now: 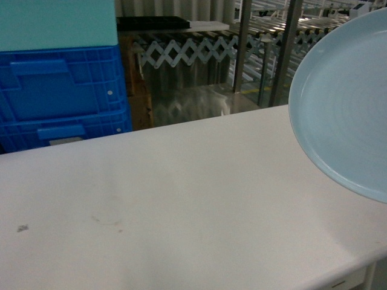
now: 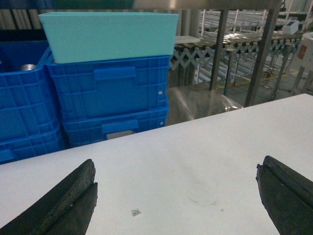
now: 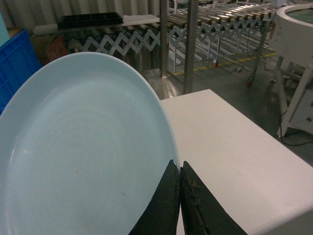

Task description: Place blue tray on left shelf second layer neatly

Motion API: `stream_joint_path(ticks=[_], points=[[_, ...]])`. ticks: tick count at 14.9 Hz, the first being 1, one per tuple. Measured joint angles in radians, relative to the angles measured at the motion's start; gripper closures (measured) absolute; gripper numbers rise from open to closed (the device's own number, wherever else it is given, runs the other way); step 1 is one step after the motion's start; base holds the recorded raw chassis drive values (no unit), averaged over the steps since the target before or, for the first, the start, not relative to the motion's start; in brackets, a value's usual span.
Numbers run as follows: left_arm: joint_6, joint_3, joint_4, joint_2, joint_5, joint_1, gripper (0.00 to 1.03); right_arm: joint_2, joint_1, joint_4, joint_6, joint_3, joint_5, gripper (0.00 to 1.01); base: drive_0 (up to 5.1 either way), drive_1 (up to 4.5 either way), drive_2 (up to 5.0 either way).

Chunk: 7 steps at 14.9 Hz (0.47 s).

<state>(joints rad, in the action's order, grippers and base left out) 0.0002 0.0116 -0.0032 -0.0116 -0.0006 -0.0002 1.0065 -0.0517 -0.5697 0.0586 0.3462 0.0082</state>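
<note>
The blue tray (image 1: 347, 103), a pale sky-blue round dish, hangs tilted above the white table's right end, cut off by the head view's right edge. In the right wrist view the blue tray (image 3: 83, 152) fills the left half, and my right gripper (image 3: 179, 169) is shut on its rim, one dark finger on each face. My left gripper (image 2: 176, 183) stands wide open well above the table (image 2: 195, 147), with nothing between its fingers (image 2: 73, 196). The left shelf is out of view.
Stacked dark-blue crates (image 1: 60, 96) with a pale teal box (image 1: 57, 23) on top stand behind the table (image 1: 181, 199) at the left. Beyond are metal posts (image 1: 242, 48) and a roller conveyor (image 1: 199, 48). The table's right edge (image 3: 274, 161) drops to the floor.
</note>
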Motion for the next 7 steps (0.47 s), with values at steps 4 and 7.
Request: stream_joint_path(ticks=[4, 7], points=[[0.000, 0.000, -0.002, 0.000, 0.000, 0.000, 0.05, 0.000, -0.001, -0.003, 0.000, 0.000, -0.004, 0.99, 3.1, -5.33, -2.6], [0.000, 0.000, 0.001, 0.000, 0.000, 0.000, 0.05, 0.000, -0.001, 0.002, 0.000, 0.000, -0.003, 0.99, 3.3, -5.00, -3.1]])
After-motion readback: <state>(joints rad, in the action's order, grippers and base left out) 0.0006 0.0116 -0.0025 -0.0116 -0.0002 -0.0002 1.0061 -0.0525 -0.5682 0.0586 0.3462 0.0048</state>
